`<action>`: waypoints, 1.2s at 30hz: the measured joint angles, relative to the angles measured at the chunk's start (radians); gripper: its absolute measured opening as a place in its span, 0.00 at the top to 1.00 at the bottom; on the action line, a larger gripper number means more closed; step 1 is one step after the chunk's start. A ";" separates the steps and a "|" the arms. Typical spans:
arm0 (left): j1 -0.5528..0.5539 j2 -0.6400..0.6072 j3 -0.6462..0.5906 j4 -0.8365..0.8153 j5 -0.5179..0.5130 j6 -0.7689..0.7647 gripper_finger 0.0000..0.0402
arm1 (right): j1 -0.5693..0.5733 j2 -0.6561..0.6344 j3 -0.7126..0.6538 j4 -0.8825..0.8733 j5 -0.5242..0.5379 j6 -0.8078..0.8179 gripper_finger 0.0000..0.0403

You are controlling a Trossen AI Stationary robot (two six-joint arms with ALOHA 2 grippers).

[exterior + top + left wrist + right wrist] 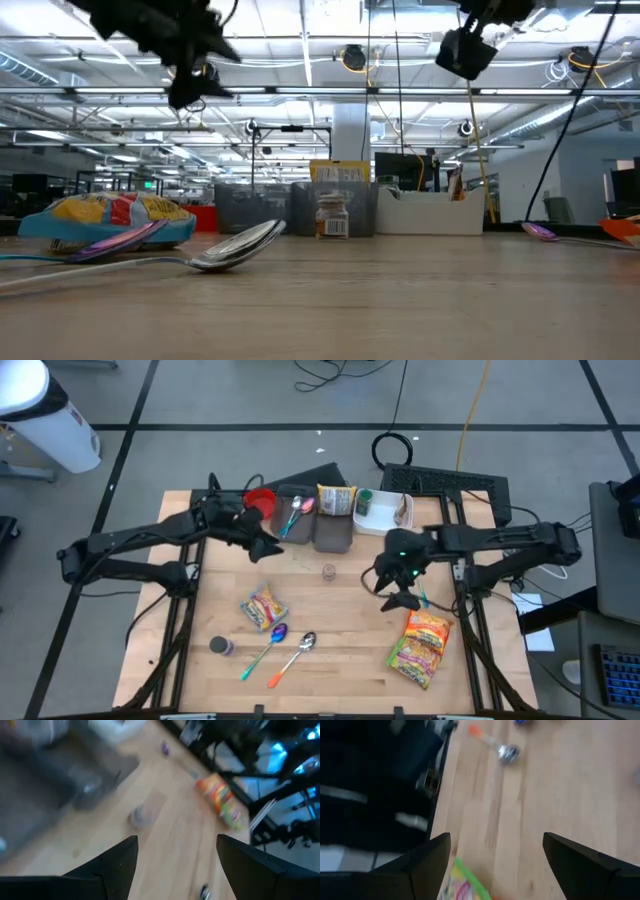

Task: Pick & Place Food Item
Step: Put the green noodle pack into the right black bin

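Observation:
A small yellow food packet (264, 608) lies flat on the table left of centre; it also shows in the low view (110, 218). A larger orange-green food bag (421, 646) lies flat at the right front, and shows in the left wrist view (222, 802) and the right wrist view (465, 885). My left gripper (268, 547) is open and empty above the table's far left part, near the grey bins. My right gripper (398, 598) is open and empty above the table, just beyond the larger bag's far end.
Grey bins (318, 525) with two spoons, a yellow box (336, 500), a red cup (261, 500) and a white tray (384, 512) line the far edge. A small jar (328, 571) stands mid-table. Two spoons (280, 652) and a small dark jar (220, 646) lie near the front.

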 joint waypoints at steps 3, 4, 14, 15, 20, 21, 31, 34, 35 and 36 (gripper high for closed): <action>-0.054 0.003 0.073 0.029 -0.075 -0.044 0.32 | 0.000 0.099 0.098 -0.159 -0.062 -0.189 0.27; -0.078 0.003 0.089 0.053 -0.101 -0.067 0.32 | 0.001 0.132 0.125 -0.218 -0.063 -0.252 0.28; -0.394 0.024 0.110 0.492 -0.469 -0.296 0.32 | 0.120 0.331 0.172 -0.497 -0.016 -0.634 0.35; -0.430 0.033 0.110 0.519 -0.522 -0.295 0.32 | 0.142 0.333 0.163 -0.466 -0.022 -0.638 0.35; -0.578 0.097 0.110 0.634 -0.742 -0.301 0.32 | 0.251 0.333 0.111 -0.352 -0.017 -0.622 0.35; -0.601 0.113 0.110 0.644 -0.765 -0.307 0.32 | 0.267 0.333 0.100 -0.340 -0.007 -0.623 0.35; -0.693 0.283 0.109 0.767 -0.831 -0.366 0.32 | 0.302 0.373 -0.025 -0.190 -0.003 -0.568 0.35; -0.696 0.304 0.109 0.792 -0.831 -0.372 0.32 | 0.302 0.412 -0.023 -0.192 -0.006 -0.570 0.35; -0.696 0.308 0.109 0.796 -0.830 -0.374 0.32 | 0.302 0.429 -0.023 -0.192 -0.007 -0.572 0.35; -0.696 0.311 0.109 0.800 -0.823 -0.377 0.32 | 0.303 0.444 -0.023 -0.195 -0.008 -0.574 0.35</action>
